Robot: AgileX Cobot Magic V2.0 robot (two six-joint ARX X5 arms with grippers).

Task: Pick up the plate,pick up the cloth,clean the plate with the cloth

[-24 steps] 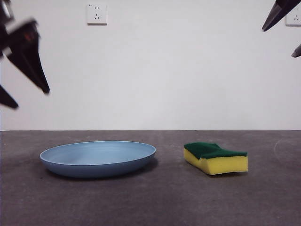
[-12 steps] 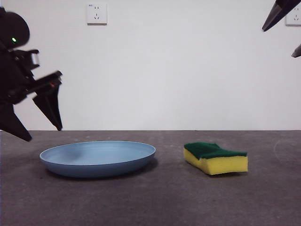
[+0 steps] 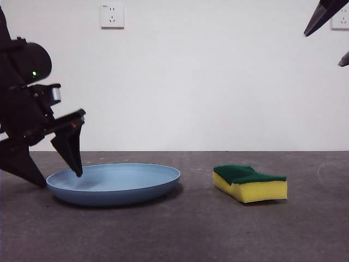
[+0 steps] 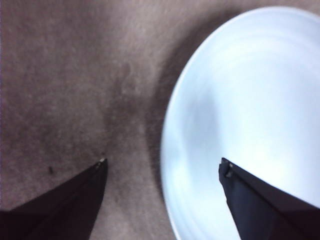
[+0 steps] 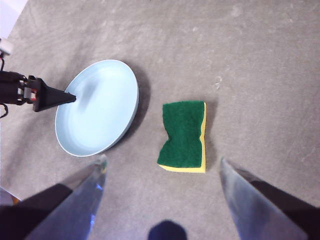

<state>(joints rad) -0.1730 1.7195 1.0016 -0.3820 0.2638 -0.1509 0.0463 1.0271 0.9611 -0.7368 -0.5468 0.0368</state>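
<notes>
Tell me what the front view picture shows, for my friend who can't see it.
A black robot gripper straddles the left edge of a light blue plate on a grey table; its fingers are spread open. A yellow sponge with a green top lies beside the plate, apart.

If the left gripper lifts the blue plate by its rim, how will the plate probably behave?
The plate looks thin and smooth, so it may slip between the jaws. It is wide and shallow, and the left gripper straddles only one edge, so the far side will likely sag. It seems stiff, probably light.
</notes>
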